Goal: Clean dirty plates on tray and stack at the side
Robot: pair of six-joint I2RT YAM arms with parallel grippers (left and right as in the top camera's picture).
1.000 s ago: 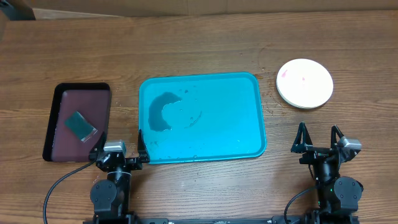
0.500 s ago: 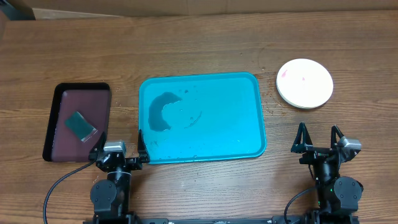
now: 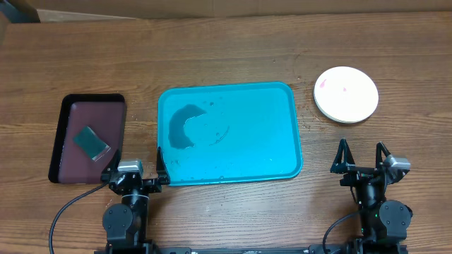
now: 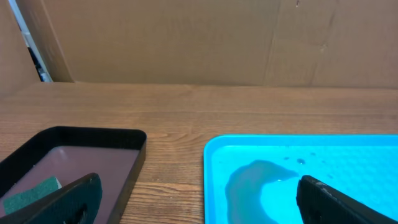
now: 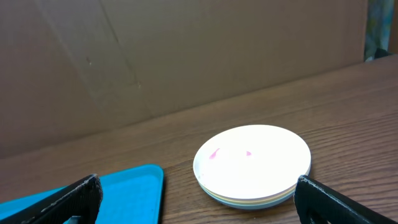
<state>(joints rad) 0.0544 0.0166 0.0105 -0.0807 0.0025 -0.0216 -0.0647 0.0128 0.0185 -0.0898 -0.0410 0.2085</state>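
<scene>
A wooden surface (image 3: 233, 42) backed by plain cardboard carries everything. The tray (image 3: 261, 134) lies in the middle with no plate on it, only a dark wet patch (image 3: 182, 127) near its left end. The plates (image 3: 346, 94) sit in one stack well to the right of the tray. The white one is on top, and the right wrist view shows paler rims beneath it. Faint pink smears (image 3: 323, 83) mark the top plate. To the left of the tray a black tray (image 3: 95, 97) holds a green sponge (image 3: 91, 142).

Both arms are parked at the near edge. The left fingers (image 4: 68, 196) are spread wide and grasp nothing, pointing between the black tray and the turquoise one. The right fingers (image 5: 339, 199) are equally released, framing the stack from a distance.

The stacking looks done, so what remains is probably one more wipe of the top plate. To do that well, the left arm should come down on the sponge from above and pinch it across its short side. It should lift the sponge clear of the black rim before crossing over. The right fingers would do best to hold the stack's rim, so the wipe does not slide the plates. Strokes should run from the centre towards the smears near the far left edge.
</scene>
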